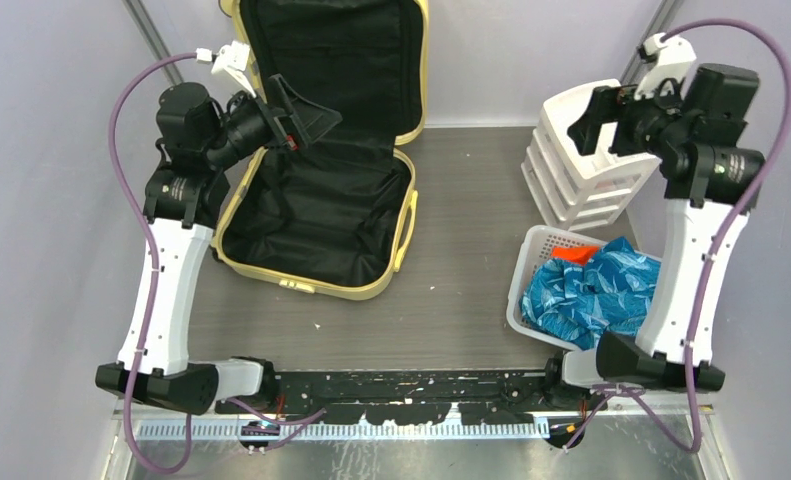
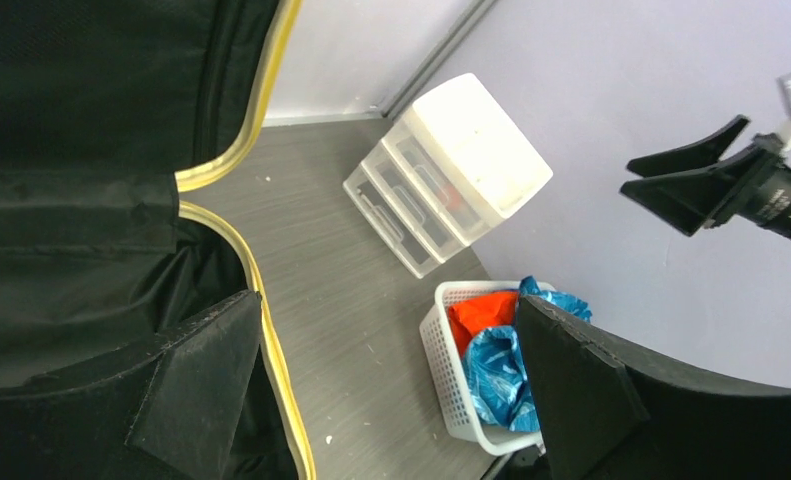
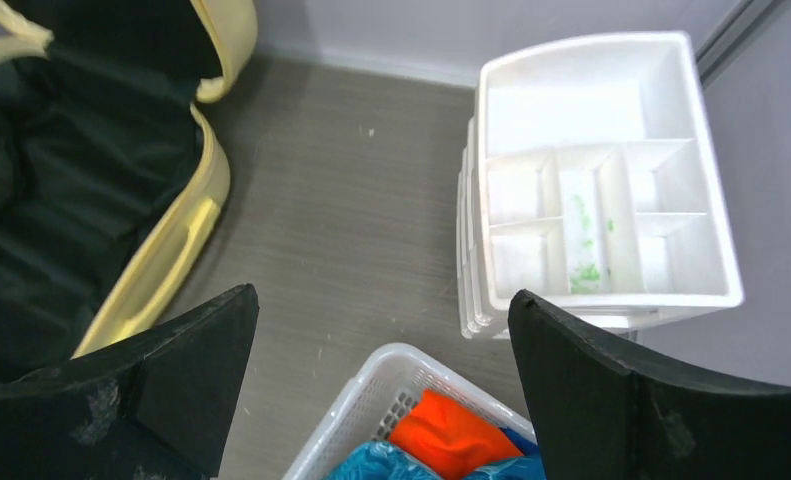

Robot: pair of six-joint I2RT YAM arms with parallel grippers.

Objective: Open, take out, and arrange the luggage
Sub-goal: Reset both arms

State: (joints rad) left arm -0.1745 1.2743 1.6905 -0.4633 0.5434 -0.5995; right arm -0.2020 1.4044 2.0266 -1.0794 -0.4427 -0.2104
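The luggage lies open at the back left, a pale yellow shell with black lining. Its lid stands upright against the back wall. Nothing shows inside the lower half. My left gripper hangs open over the hinge area, holding nothing. The left wrist view has its fingers apart beside the luggage's yellow rim. My right gripper is open and empty above the white drawer bin. In its own view the right gripper spreads above the basket, the luggage at left.
A white perforated basket at the right holds a blue patterned cloth and an orange one. The drawer bin's top tray has small compartments with green marks. Grey walls close in the table on three sides.
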